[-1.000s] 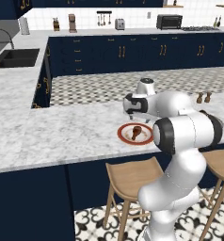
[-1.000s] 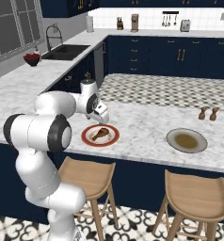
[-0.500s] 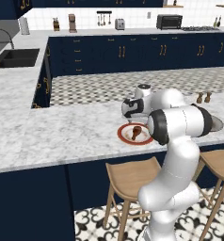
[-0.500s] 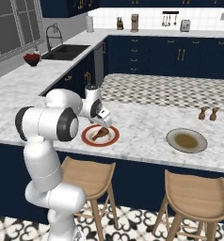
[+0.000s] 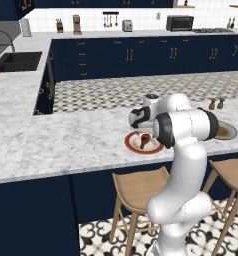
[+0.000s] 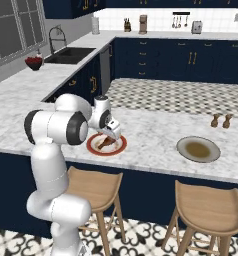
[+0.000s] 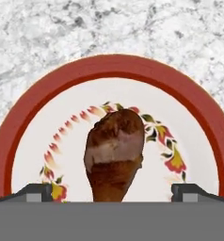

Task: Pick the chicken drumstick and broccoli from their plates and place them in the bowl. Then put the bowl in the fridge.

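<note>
In the left base view I see the arm bent low over the marble counter [image 5: 66, 145], with the gripper [image 5: 142, 131] just above the red-rimmed plate [image 5: 133, 145]. The chicken drumstick [image 5: 144, 140] lies on that plate, partly behind the arm. The grey plate [image 5: 228, 132] sits further right on the same counter, near two small brown shakers [image 5: 216, 104]. In the right base view the gripper [image 6: 112, 136] hangs over the red-rimmed plate [image 6: 95, 148], and the chicken drumstick [image 6: 106, 142] is directly under it. The grey plate [image 6: 198, 149] with the olive centre is well apart to the right, and the shakers [image 6: 220, 120] stand behind it. A dark red bowl [image 6: 34, 62] rests far away beside the sink [image 6: 70, 54]. In the hand view the two fingertips [image 7: 38, 192] stand wide apart, one on each side of the chicken drumstick [image 7: 115, 151], and they hold nothing. The drumstick lies in the middle of the red-rimmed plate [image 7: 20, 113], its thick end pointing away from the camera.
</note>
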{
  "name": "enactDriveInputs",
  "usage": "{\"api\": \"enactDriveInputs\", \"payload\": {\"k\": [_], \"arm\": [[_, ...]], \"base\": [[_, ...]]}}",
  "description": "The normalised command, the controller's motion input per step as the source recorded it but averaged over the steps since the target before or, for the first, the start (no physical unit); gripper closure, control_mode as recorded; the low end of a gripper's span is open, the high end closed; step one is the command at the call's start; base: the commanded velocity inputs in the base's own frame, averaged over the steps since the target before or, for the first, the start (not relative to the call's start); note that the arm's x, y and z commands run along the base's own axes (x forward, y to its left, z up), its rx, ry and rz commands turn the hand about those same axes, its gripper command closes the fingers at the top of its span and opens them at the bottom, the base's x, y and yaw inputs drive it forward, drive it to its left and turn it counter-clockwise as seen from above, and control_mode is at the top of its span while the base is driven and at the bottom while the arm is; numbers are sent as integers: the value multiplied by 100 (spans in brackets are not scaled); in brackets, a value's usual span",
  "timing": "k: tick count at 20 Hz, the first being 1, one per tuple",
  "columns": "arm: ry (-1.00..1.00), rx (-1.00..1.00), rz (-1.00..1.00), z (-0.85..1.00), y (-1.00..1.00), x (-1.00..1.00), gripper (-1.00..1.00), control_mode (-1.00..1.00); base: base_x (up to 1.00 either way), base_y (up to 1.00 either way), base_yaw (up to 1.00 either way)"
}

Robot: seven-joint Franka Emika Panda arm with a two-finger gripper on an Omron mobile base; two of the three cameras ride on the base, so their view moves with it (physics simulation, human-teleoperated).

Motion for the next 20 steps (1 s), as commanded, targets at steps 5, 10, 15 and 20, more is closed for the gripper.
{"api": "enactDriveInputs", "payload": {"k": [5,10,15,20], "arm": [[6,0,0,-46,0,18,-100,-100],[6,-2,1,-45,0,13,-100,-100],[0,0,1,-15,0,7,100,-100],[0,0,0,-8,0,0,100,-100]], "base": [[0,0,0],[0,0,0],[0,0,0],[0,0,0]]}}
